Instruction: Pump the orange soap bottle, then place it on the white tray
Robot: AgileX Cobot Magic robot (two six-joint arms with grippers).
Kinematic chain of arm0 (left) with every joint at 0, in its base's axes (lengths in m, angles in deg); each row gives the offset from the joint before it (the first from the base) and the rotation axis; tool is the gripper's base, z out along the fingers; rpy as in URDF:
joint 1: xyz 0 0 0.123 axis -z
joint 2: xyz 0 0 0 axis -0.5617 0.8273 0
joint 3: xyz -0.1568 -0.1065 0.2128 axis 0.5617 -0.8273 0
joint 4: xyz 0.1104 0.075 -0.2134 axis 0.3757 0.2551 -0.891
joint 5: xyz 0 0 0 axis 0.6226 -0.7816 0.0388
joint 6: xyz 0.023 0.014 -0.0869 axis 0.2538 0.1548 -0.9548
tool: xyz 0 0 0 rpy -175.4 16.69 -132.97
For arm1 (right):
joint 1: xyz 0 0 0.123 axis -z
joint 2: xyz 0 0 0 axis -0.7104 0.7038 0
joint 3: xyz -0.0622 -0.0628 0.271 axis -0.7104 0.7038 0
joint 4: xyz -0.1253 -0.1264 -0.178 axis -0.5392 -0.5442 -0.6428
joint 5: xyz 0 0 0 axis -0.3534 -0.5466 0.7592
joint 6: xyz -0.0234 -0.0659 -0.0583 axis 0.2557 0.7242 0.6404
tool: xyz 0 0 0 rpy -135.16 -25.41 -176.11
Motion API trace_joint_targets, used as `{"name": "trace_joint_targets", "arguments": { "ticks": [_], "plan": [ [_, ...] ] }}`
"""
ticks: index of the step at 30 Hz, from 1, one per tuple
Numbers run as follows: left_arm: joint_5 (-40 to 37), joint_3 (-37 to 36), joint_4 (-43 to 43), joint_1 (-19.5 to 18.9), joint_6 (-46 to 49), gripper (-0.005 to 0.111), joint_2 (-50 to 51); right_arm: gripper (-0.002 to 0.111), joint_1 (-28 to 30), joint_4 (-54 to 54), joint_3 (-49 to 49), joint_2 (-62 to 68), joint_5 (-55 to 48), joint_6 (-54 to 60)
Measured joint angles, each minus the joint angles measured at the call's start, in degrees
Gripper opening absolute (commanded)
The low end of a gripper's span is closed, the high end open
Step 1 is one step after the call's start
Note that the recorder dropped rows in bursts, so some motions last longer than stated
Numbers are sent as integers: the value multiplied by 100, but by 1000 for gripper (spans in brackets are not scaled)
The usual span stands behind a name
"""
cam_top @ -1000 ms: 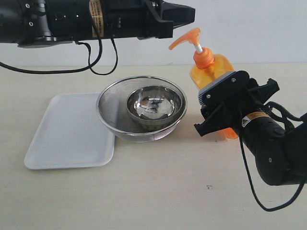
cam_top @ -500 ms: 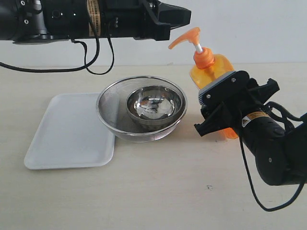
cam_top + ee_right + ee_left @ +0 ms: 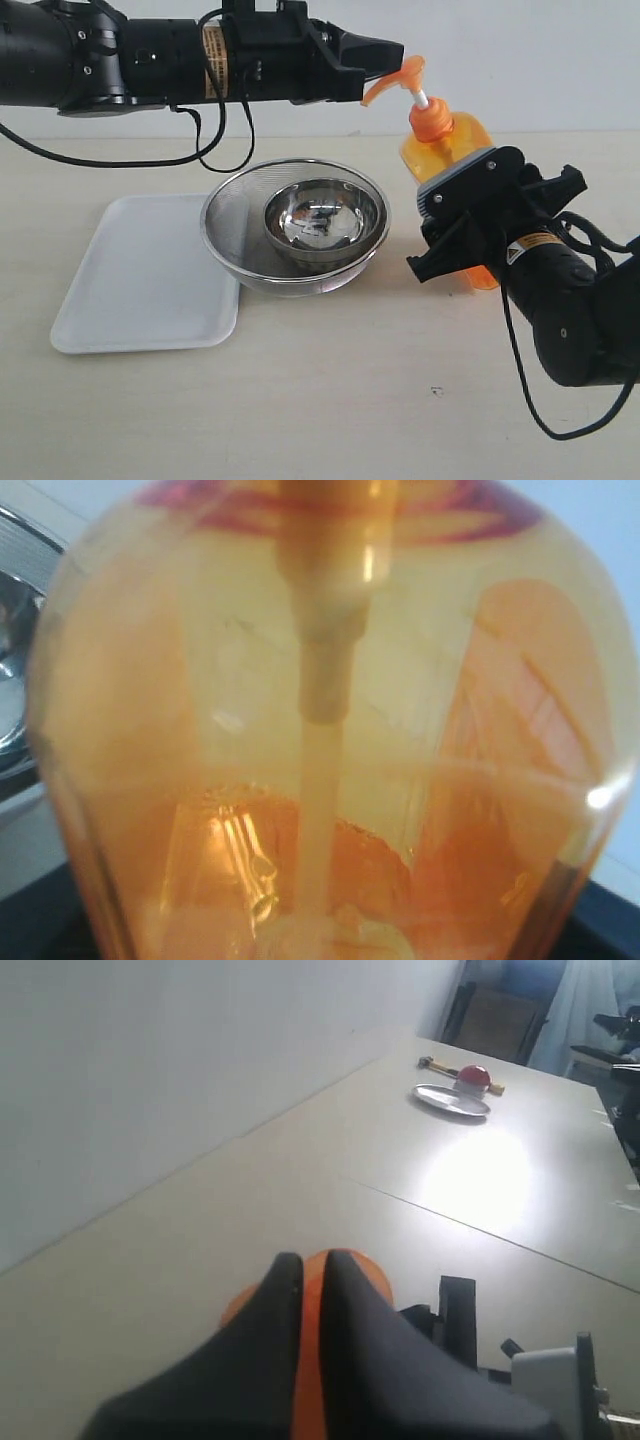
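Orange plastic, smooth and half see-through: the orange soap bottle [image 3: 452,148] is to the right of the steel mesh strainer [image 3: 232,222], well apart from the white tray [image 3: 140,280] on the strainer's other side. It is held tilted above the tabletop [image 3: 320,400], and its base is mostly hidden. My right hand [image 3: 440,232] grips the body of the bottle from the side, with the jaws around its middle. My left hand [image 3: 392,52] is closed and its tip is at the pump head [image 3: 400,75]. I cannot say surely if it touches or is only just above.

I judge the bottle to be light but bottom-heavy, because liquid shows in the lower part. The walls probably give under pressure and are slippery, so a firm hold low on the broad sides is best. The thin stem can tip the bottle if I press off-centre.
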Motion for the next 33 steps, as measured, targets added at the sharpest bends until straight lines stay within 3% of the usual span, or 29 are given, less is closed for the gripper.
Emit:
{"name": "trace_joint_targets", "arguments": {
  "ticks": [33],
  "plan": [
    [-44,60,-103,130,13,5,173,0,45,107,-4,0,-33,106]
  ]
}}
